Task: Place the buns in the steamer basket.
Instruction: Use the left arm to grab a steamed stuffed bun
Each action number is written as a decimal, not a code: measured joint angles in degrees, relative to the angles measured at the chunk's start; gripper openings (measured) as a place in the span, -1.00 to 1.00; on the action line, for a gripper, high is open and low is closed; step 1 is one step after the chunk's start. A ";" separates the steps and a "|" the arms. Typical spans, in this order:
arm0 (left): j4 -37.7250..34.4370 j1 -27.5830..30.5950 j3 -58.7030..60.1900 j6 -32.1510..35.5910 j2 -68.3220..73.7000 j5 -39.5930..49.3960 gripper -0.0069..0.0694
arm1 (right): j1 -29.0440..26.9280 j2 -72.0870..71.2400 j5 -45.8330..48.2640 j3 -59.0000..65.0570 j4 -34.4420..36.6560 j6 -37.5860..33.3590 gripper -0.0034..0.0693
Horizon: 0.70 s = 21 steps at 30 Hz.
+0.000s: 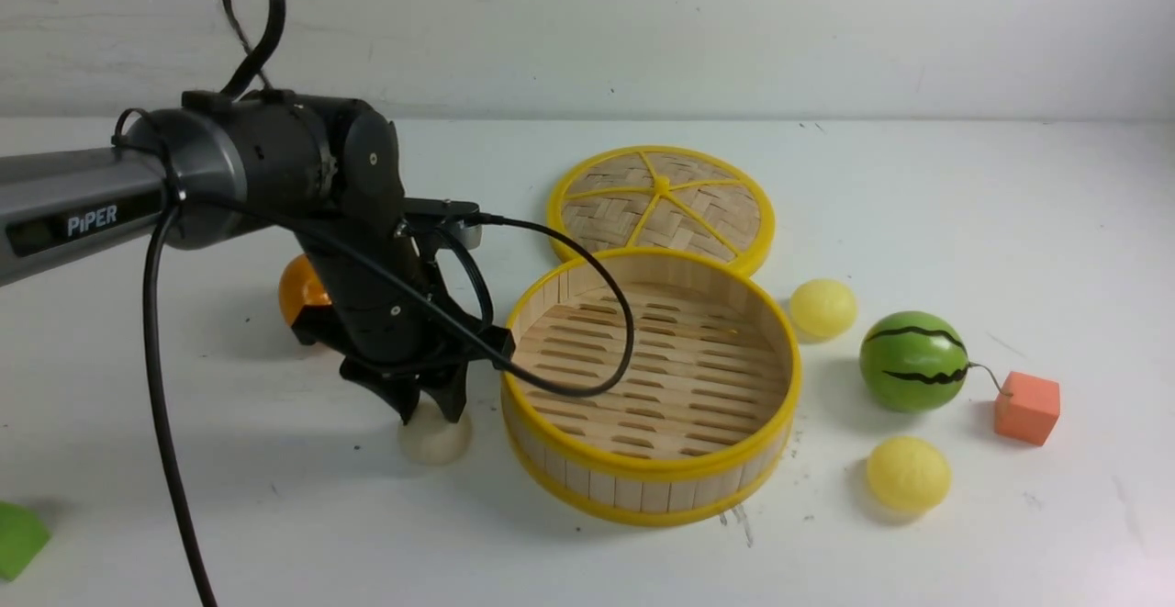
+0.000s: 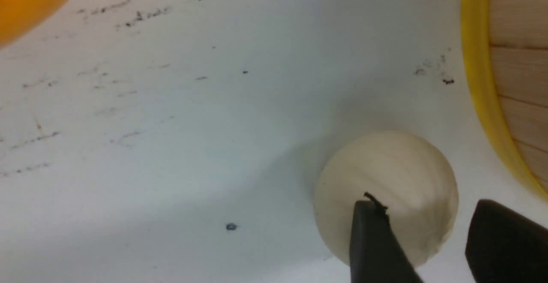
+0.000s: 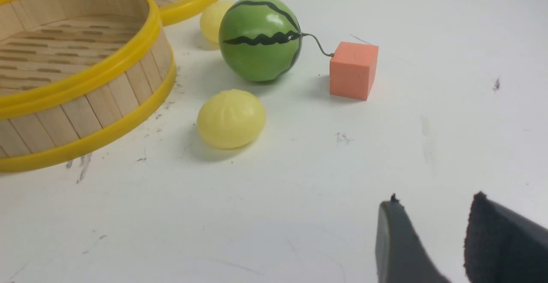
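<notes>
One off-white bun (image 1: 439, 440) rests on the table (image 1: 275, 515) left of the steamer basket (image 1: 643, 494), under the left gripper (image 1: 430, 410), its jaws spread and empty (tips by the bun's top). The far yellow bun (image 1: 822, 307) and near yellow bun (image 1: 908, 473) lie right of the basket. The right gripper (image 3: 434, 214) gapes, holding nothing.

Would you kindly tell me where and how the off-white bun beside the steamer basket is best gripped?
Probably across its widest middle, from straight above: the off-white bun is a low dome resting flat on the table, and the steamer basket stands close beside it, crowding a sideways approach. The open left pincer hangs over it.
</notes>
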 joint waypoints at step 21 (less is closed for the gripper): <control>0.00 0.00 -0.37 1.61 -2.48 1.99 -0.01 | 0.00 0.00 0.00 0.00 0.00 0.00 -0.24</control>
